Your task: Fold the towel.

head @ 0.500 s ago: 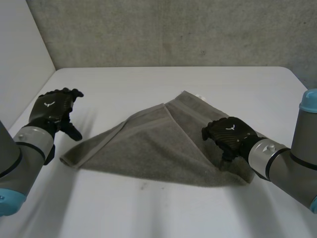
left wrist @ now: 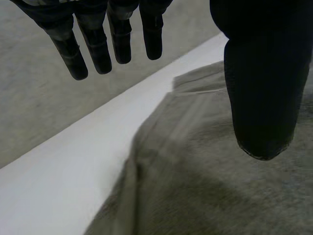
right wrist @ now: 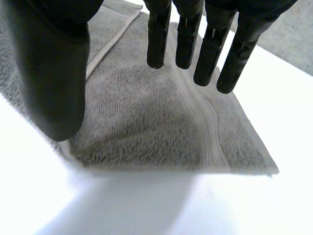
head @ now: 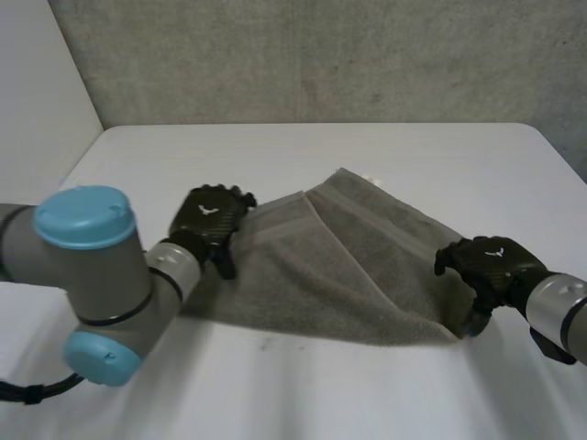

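Left hand (head: 209, 220): I see it open wide, empty, over the towel's (head: 339, 266) left end.
Right hand (head: 486, 266): open, empty, above its near right corner.

You have a grey terry-cloth towel (head: 339, 266), matt and nubby, with a flatter woven band near its hem. Your counter (head: 367, 385) is smooth, matt white. The left hand (head: 209, 220) and right hand (head: 491, 266) look like matt black plastic.

The white table (head: 275, 151) carries a grey, partly folded towel (head: 330, 266) at its centre, one corner pointing toward twelve o'clock.
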